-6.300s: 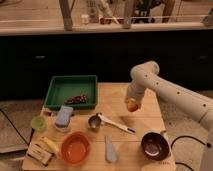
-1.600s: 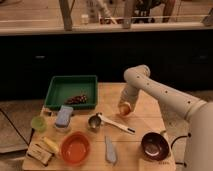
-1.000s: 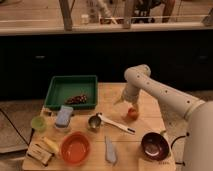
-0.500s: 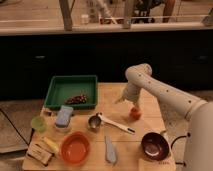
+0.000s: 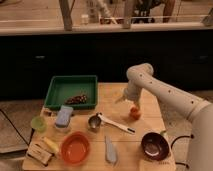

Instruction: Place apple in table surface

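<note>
Tool (image 5: 125, 99) hovers just above the apple (image 5: 134, 113) on the table (image 5: 150, 121); it is open. Likely firm, smooth, roll-prone: grasp its middle.

Orange-red apple (image 5: 135, 113) rests on the pale, slatted wooden bench (image 5: 109, 100). White end effector (image 5: 129, 102) hangs just above the apple. Green tray (image 5: 71, 90). Orange-red bowl (image 5: 75, 148). Dark-brown bowl (image 5: 154, 146).
</note>
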Tool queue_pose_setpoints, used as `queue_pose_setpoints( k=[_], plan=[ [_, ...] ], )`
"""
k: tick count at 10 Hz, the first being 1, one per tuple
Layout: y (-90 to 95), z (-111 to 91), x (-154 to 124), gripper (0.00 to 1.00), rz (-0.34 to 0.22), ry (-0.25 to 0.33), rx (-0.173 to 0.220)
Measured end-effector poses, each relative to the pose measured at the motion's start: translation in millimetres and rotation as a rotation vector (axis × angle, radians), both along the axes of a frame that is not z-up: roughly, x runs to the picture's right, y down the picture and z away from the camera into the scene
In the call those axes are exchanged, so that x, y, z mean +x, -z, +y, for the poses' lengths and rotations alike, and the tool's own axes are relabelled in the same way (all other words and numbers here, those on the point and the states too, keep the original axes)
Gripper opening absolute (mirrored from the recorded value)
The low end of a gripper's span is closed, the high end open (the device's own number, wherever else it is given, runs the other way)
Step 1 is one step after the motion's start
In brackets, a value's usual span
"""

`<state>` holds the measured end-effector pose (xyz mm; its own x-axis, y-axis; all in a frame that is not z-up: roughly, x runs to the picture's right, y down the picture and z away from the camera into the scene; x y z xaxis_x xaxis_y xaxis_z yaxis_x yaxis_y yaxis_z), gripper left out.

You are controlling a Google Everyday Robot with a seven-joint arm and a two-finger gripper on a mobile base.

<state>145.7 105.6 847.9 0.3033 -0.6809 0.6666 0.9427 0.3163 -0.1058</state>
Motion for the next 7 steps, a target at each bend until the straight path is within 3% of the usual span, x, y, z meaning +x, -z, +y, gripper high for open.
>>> queue_pose_setpoints(
  k=[7],
  plan=[
    [0.0, -0.1, -1.0, 0.8, -0.001, 0.0, 0.0]
  ],
)
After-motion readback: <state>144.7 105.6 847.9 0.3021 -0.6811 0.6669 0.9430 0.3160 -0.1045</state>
